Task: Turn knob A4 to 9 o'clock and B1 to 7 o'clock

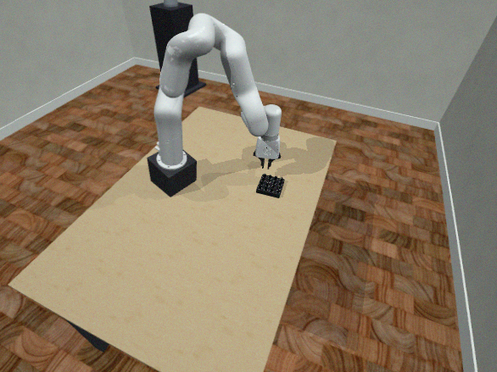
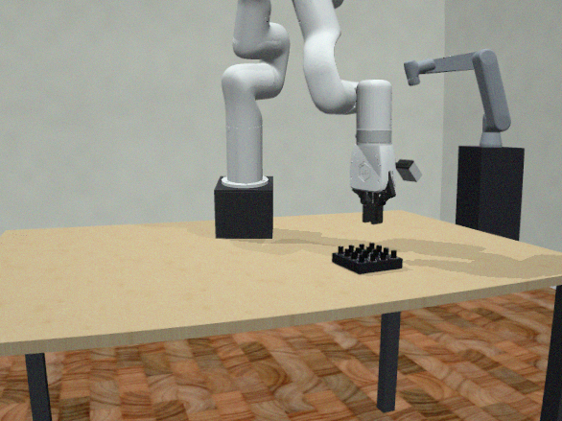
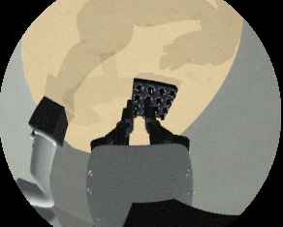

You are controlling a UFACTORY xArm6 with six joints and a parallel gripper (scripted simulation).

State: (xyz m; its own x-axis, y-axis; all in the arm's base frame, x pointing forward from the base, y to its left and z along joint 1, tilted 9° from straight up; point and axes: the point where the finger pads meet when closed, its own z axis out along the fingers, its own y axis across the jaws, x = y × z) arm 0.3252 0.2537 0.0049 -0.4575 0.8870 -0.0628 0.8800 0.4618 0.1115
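The black knob box (image 1: 268, 193) (image 2: 346, 264) (image 3: 156, 82) stands flat on the table, with rows of small black upright knobs on top. My gripper (image 1: 265, 167) (image 2: 372, 222) (image 3: 139, 106) points down above the box, clear of the knobs. Its fingers are a little apart with nothing between them. In the wrist view the box appears turned relative to the fingers, and the fingers cover part of its near knobs. The socket, printed names and marks are too small or hidden to read, so I cannot tell which knobs are A4 and B1 or where they point.
My arm's black base block (image 1: 171, 181) (image 2: 244, 215) (image 3: 48, 121) stands on the wooden table (image 1: 170, 249) (image 2: 168, 282), to the left of the box in the top and exterior views. A second arm stands on a black pedestal (image 1: 174, 29) (image 2: 489, 186) beyond the table.
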